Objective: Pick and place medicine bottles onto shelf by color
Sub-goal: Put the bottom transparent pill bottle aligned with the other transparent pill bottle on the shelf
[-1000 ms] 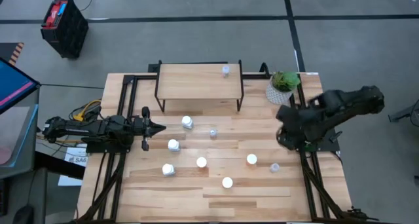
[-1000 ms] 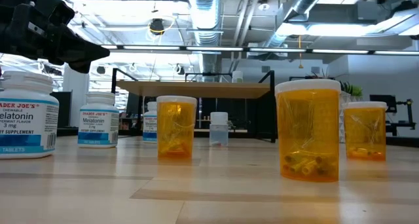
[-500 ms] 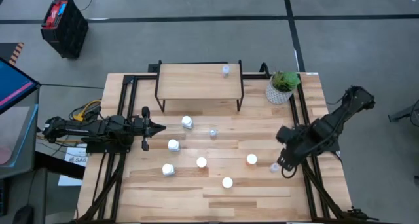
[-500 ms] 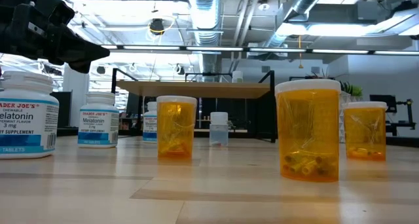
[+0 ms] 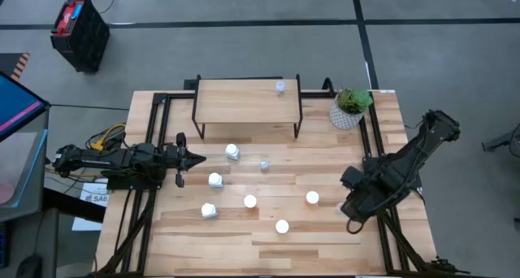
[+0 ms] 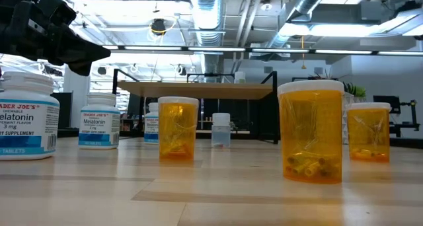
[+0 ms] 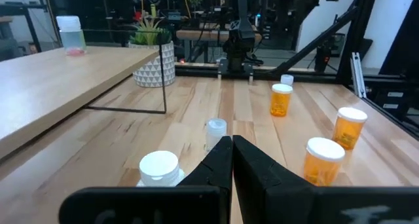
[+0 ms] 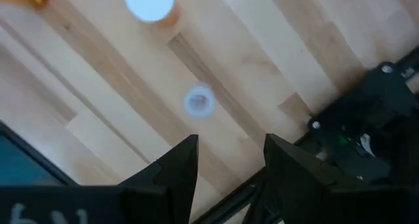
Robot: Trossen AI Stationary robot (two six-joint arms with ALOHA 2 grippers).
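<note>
The shelf [image 5: 244, 103] stands at the table's far side with one clear bottle [image 5: 280, 87] on its top. Three white bottles [image 5: 215, 180], three orange bottles [image 5: 312, 197] and a clear bottle [image 5: 265, 165] stand upright on the tabletop. My right gripper [image 8: 229, 152] is open and points down above another clear bottle [image 8: 198, 101] near the table's right edge, touching nothing; in the high view [image 5: 349, 215] it covers that bottle. My left gripper [image 5: 201, 156] is shut and empty at the table's left, level, pointing right.
A potted green plant [image 5: 351, 106] stands at the far right corner, beside the shelf. An orange bottle's white cap [image 8: 150, 1] is close to my right gripper. Black frame rails [image 5: 382, 229] run along the table's right and left edges.
My right gripper has moved from near the plant toward the table's near edge and has come down over the clear bottle by the right edge. No bottle has moved.
</note>
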